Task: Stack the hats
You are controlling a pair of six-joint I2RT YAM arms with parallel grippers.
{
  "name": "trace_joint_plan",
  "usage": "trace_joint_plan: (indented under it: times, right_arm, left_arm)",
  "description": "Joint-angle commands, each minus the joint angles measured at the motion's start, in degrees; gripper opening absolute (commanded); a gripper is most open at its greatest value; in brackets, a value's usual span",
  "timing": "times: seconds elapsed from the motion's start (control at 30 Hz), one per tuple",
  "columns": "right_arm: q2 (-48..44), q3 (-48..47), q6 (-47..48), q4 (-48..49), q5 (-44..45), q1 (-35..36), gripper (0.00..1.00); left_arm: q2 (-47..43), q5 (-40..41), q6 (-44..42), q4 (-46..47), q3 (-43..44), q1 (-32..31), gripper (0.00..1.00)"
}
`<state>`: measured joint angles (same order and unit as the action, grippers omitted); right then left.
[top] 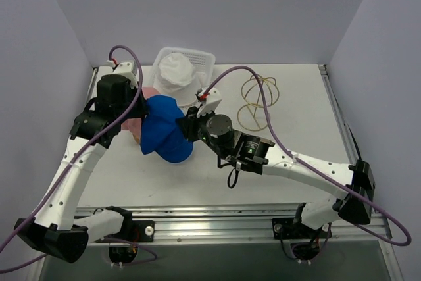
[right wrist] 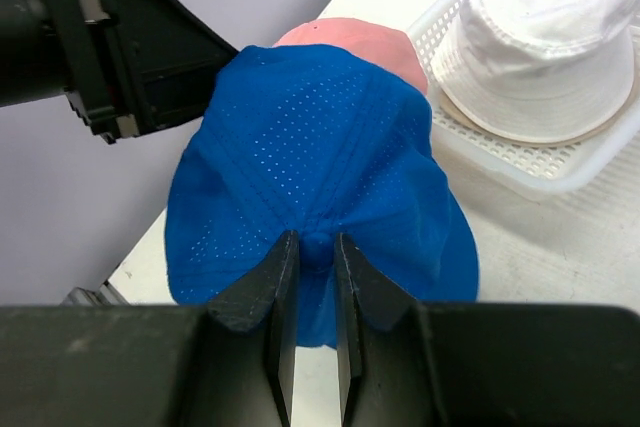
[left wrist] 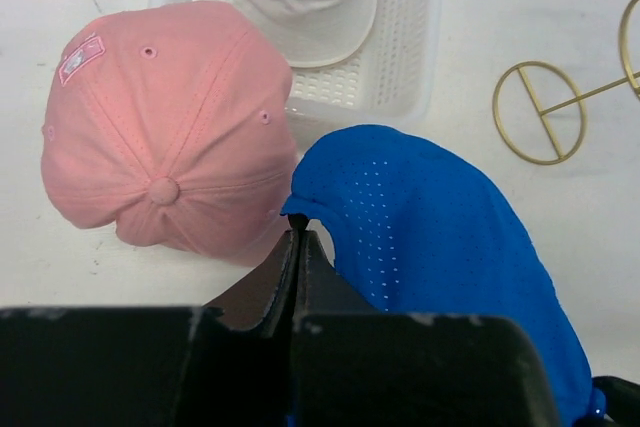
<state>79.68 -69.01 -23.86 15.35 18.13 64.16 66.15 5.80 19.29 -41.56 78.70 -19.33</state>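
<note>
Both grippers clamped on the blue mesh cap (top: 164, 133), held up left of centre over the table (top: 309, 110).
Right gripper (right wrist: 315, 244): jaws pinch a fold at the cap's crown. Left gripper (left wrist: 298, 247): jaws pressed together on the cap's left rim. Just beyond, the pink cap (left wrist: 170, 137) lies on the table, its edge under the blue one. At the far edge, a white bucket hat (top: 177, 74) sits in a white mesh basket (top: 204, 57); a gold wire frame (left wrist: 541, 114) lies to its right.
</note>
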Motion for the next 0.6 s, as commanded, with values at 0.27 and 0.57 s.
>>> trace_joint_plan:
  times: [0.27, 0.57]
  right_arm:
    - [7.86, -8.68, 4.34, 6.62, 6.30, 1.67, 0.00]
    - [13.30, -14.47, 5.92, 6.79, 6.04, 1.67, 0.00]
  left_arm:
    - [5.21, 0.27, -4.43, -4.76, 7.08, 5.79, 0.04]
    - [7.32, 0.96, -8.04, -4.32, 9.98, 8.08, 0.03]
